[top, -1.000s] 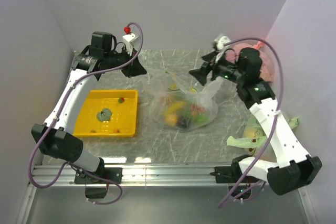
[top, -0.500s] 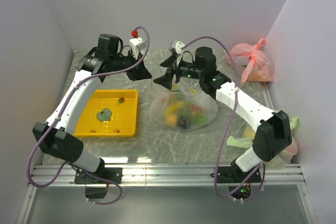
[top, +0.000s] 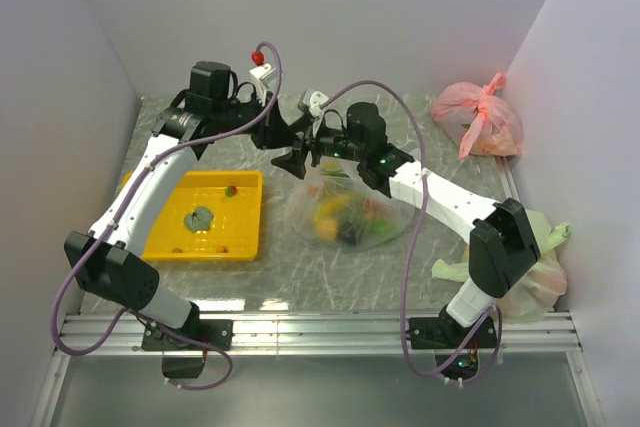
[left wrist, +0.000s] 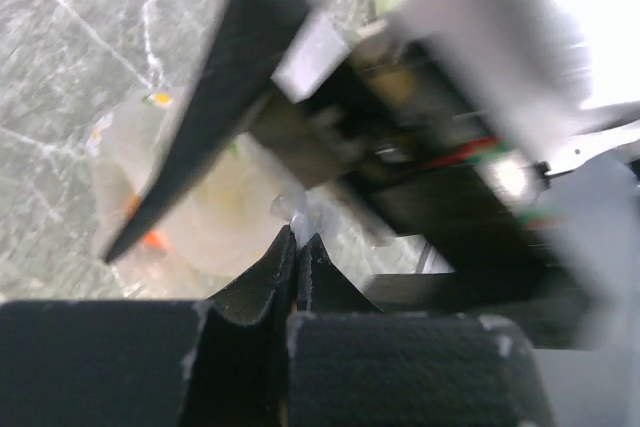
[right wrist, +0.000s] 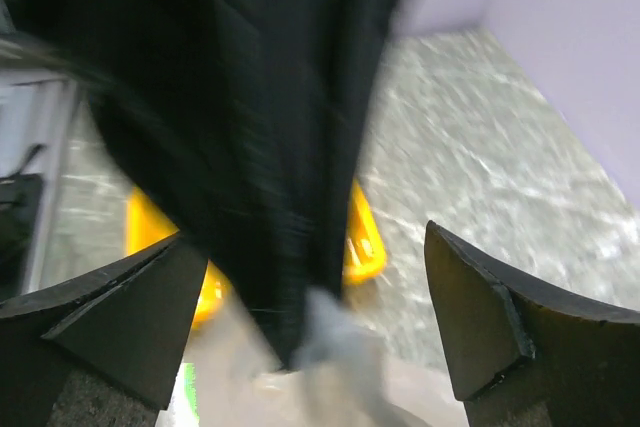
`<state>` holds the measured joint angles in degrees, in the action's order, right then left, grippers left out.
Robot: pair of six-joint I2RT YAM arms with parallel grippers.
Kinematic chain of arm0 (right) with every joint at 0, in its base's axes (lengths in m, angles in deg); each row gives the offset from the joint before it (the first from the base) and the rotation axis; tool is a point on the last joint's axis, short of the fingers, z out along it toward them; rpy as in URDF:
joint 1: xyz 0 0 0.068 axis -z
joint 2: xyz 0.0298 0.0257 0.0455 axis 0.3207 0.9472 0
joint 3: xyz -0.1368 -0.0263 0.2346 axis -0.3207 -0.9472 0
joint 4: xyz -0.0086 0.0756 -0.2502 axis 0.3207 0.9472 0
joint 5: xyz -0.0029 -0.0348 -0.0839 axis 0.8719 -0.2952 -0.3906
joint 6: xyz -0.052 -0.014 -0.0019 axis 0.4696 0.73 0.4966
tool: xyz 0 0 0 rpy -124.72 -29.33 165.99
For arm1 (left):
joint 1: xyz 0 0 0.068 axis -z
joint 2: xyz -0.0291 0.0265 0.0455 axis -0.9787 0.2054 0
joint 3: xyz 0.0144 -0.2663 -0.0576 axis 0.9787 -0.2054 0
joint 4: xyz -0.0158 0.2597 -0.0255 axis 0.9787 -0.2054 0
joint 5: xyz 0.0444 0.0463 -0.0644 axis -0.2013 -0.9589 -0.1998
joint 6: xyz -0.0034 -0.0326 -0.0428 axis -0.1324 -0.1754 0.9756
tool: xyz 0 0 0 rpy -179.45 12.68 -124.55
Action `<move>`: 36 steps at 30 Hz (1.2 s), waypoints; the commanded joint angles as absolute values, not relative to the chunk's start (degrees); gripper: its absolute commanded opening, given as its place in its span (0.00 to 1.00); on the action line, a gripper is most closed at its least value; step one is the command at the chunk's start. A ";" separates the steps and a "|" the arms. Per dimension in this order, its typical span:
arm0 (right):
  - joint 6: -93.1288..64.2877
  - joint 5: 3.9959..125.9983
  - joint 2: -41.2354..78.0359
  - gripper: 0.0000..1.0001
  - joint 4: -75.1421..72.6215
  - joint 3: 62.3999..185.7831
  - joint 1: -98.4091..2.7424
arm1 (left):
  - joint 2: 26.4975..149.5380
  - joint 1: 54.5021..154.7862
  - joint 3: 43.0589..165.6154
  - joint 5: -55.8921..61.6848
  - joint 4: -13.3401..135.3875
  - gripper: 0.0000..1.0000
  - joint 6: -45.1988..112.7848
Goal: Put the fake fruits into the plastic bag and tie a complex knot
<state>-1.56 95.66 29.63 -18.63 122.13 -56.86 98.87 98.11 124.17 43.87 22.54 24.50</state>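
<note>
The left fingers [left wrist: 250, 287] are pressed flat together, and a wisp of clear film [left wrist: 291, 209] shows at their tips; it looks like a handle end of the plastic bag [top: 350, 209] pinched there, though blur keeps the grip from being certain. The right fingers [right wrist: 110, 317] stand spread wide, tip to tip with the left ones; the right wrist view shows the left arm's dark bulk and a pale strip of film [right wrist: 335, 332] in the gap between them, not yet closed on. From above, both sets of fingers meet just over the bag's far-left corner. The bag's body lies below them, toward the near right on the tabletop [top: 300, 257], with the fake fruits [top: 330, 219] bunched inside. The handle seems to run up and away from the mouth toward the left fingers, so its long axis likely crosses the right fingers' opening. The right arm looks placed to take it close beside the left grip. The yellow tray [top: 180, 177] sits to the bag's left, with a few small pieces in it.
</note>
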 commanded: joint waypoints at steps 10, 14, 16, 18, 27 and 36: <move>-3.12 85.92 32.32 0.82 -20.93 114.73 -56.85 | 95.93 94.23 124.45 47.37 34.04 0.00 38.46; -7.50 85.74 33.64 0.72 -21.81 112.53 -56.59 | 95.84 92.56 124.54 46.67 35.27 0.00 40.14; -9.17 86.61 35.39 0.66 -21.46 112.35 -56.06 | 95.49 91.86 123.93 46.32 36.15 0.00 41.02; -10.41 87.41 36.63 0.54 -20.41 112.70 -55.80 | 94.97 91.42 123.05 46.31 36.77 0.00 41.63; -11.91 95.75 38.04 0.00 -17.93 111.30 -54.39 | 91.81 89.58 117.25 43.77 37.65 0.16 41.73; -13.84 103.14 36.37 0.00 -17.59 111.30 -53.51 | 79.69 83.95 90.83 46.66 43.63 0.89 27.33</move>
<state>-12.58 98.81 38.33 -17.60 110.13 -54.54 82.81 83.62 97.84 44.22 40.59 35.19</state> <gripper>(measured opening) 0.011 0.867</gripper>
